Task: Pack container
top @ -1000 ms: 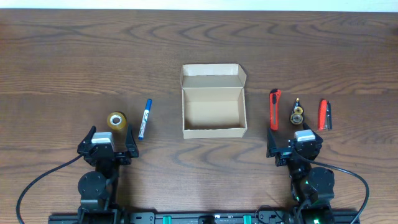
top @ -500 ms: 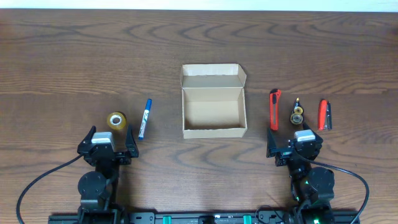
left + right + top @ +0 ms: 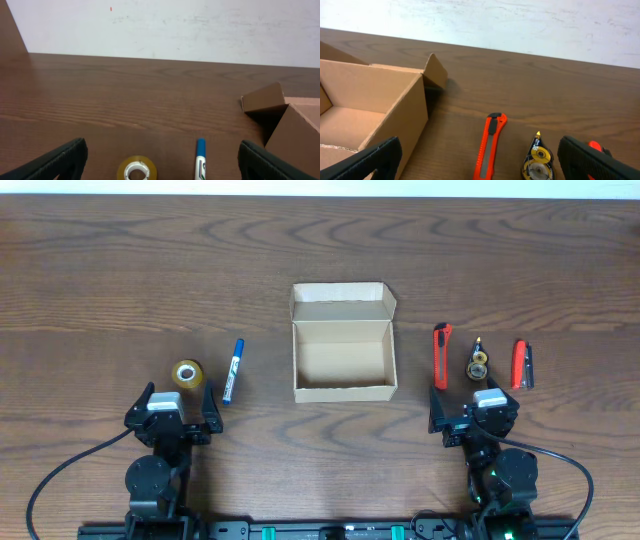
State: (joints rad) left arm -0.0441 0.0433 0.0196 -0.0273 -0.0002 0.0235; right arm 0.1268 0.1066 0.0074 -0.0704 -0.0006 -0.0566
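At the near edge, both jaws stand wide apart, empty: left gripper (image 3: pixel 176 402) just short of yellow tape roll (image 3: pixel 186 373) & blue marker pen (image 3: pixel 233 370), right gripper (image 3: pixel 476 405) near orange utility knife (image 3: pixel 440 355). Tan cardboard box (image 3: pixel 345 392) sits mid-table btwn them, mouth up, flap on far side, long axis left-right. Risk: the light box prob. slides if bumped.

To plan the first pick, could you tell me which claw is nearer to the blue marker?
The left claw. The blue marker lies just ahead of it, slightly to its right; the right claw sits beyond the container.
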